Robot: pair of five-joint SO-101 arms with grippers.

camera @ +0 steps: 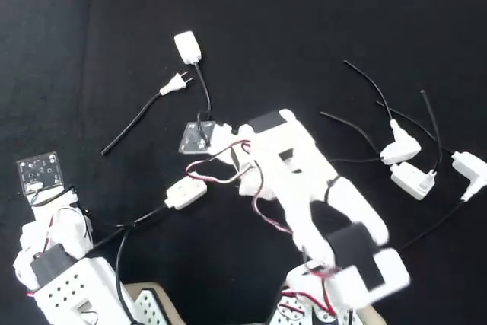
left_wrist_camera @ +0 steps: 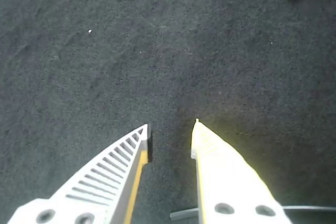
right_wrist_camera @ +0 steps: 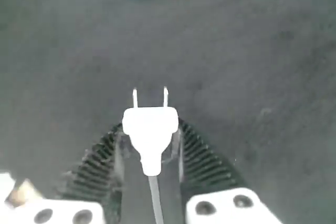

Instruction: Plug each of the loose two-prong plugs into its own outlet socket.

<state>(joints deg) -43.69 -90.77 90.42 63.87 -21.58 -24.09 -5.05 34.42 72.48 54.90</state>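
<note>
Right gripper [right_wrist_camera: 150, 129] is clamping the white two-prong plug [right_wrist_camera: 150, 121], prongs pointing away from the jaws over the bare black table [right_wrist_camera: 252, 51]. An outlet socket [camera: 186, 46] is lying farther out, apart from it. Left gripper [left_wrist_camera: 170, 128] is hovering over open cloth with its jaws narrowly parted and holding nothing. A second loose plug [camera: 176, 84] is lying well apart from the left gripper.

White plugs and sockets on a black desk [camera: 319, 43]
The held plug [right_wrist_camera: 150, 124] sits gripped in the right tool [right_wrist_camera: 149, 128], prongs pointing outward; the loose plug [camera: 176, 84] lies flat near a white socket [camera: 186, 46].
</note>
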